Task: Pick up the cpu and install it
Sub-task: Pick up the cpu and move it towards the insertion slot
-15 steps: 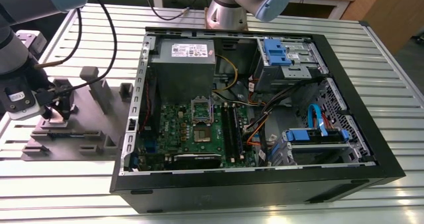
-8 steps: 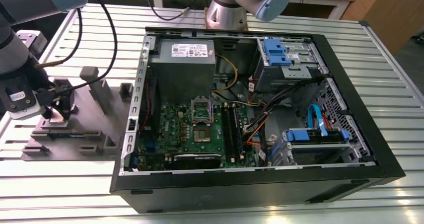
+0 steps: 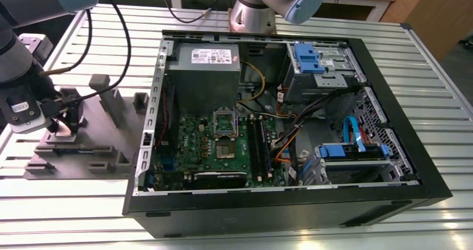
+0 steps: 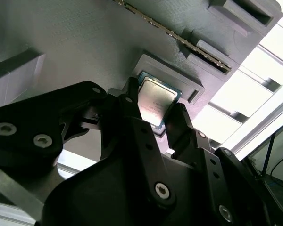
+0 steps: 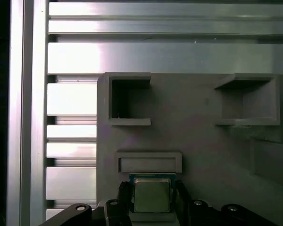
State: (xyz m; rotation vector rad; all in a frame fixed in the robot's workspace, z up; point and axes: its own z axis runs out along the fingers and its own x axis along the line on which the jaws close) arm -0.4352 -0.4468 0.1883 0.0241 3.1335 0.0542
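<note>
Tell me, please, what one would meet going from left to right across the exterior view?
gripper → grey tray's tall post → green motherboard → blue drive caddy

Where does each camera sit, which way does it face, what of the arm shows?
Exterior view: off the arm, looking down on the open computer case and grey tray; arm and pincer at the exterior view's left.
Second wrist view: on the wrist, slanting past the pincer at the cpu.
First wrist view: on the wrist, square onto the tray; pincer shows.
Both wrist views share the cpu in the tray.
</note>
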